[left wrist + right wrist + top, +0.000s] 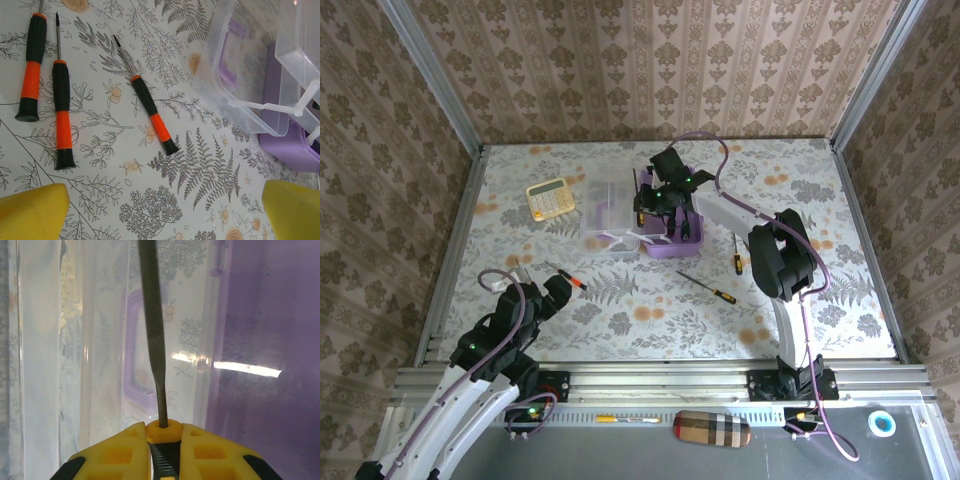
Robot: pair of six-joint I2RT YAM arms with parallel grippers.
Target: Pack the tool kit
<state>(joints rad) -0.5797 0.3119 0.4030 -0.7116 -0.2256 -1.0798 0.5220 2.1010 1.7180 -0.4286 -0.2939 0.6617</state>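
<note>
R gripper [164, 452]: yellow fingers clamped tight on the held tool [152, 315], gripping the black handle just under its orange collar. The dark shaft pokes straight out ahead.
Why held so: we read it as a handle grip so the shaft leads into the purple box [270, 320]. From the top view the R gripper [656, 200] sits over the left edge of the box [682, 243], so a drop-in looks likely next.
Purple box: far-middle of the table [620, 320], open. The clear lid [610, 220] is swung out to its left, which leaves the tray mouth free for loading. We can't tell what's inside.
L gripper [165, 207]: fingers spread wide w/ nothing betw. them, hovering over bare table.
Why there: we judge it's lined up for a pick, since the three drivers lie just ahead of it.
Three drivers: black/orange handles, flat on the table, none touching. Two lie near-parallel at left [31, 65] [61, 115]; the third [150, 112] is angled, nearer the lid [240, 75].
Two more drivers: loose on the table, one in front of the box [710, 288] and one to its right [734, 252].
Calculator [549, 198]: yellow, left of the lid, near it but apart. Not a kit item, so it stays out.
Writing/brands: none we can read. Calculator keys are too small, and no logo shows on tools or box.
Progress: we'd say early, w/ several drivers unpacked and the lid open.
</note>
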